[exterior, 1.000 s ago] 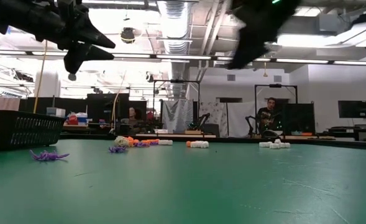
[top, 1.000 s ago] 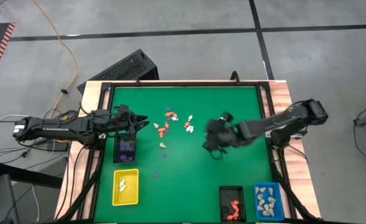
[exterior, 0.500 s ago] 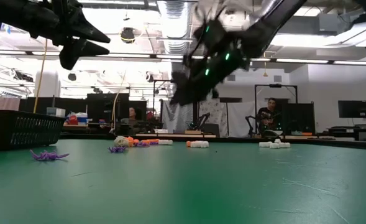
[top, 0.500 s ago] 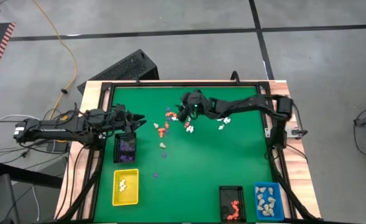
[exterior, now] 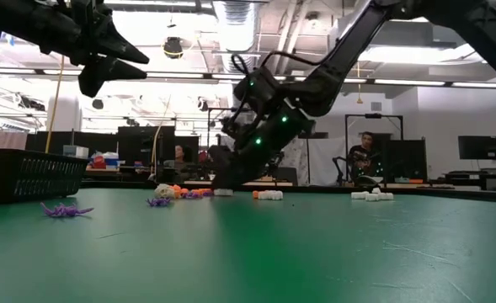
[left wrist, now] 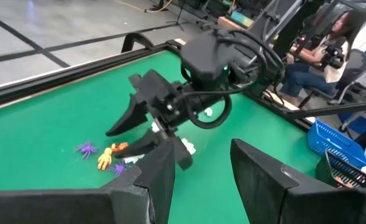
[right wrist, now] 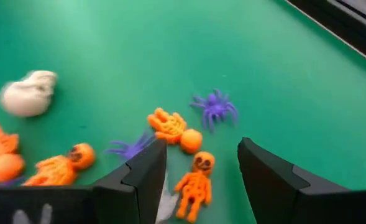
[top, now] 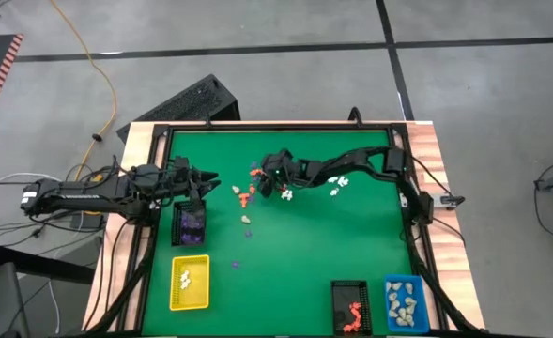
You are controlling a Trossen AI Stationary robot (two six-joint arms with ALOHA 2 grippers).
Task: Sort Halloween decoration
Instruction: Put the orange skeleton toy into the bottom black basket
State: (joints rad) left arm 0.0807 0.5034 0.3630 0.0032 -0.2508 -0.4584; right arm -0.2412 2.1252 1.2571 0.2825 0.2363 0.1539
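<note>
Hovering part-open at upper centre of the green desk (top: 351,244), right hand (right wrist: 198,165) straddling an orange skeleton (right wrist: 195,180) in crowded Halloween decoration (top: 250,194), risking a neighbouring purple spider (right wrist: 215,107) pinched too; left hand (top: 210,180) part-open, empty, centre-left.

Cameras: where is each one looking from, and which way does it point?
High view: above, looking straight down at the green table and both arms.
Low view: at tabletop height, looking across into the room; both arms overhead.
Left wrist view: over its own fingers, toward the right gripper.
Right wrist view: between its open fingers, down at an orange skeleton.
Shared: left wrist and high views both show the right gripper.
</note>
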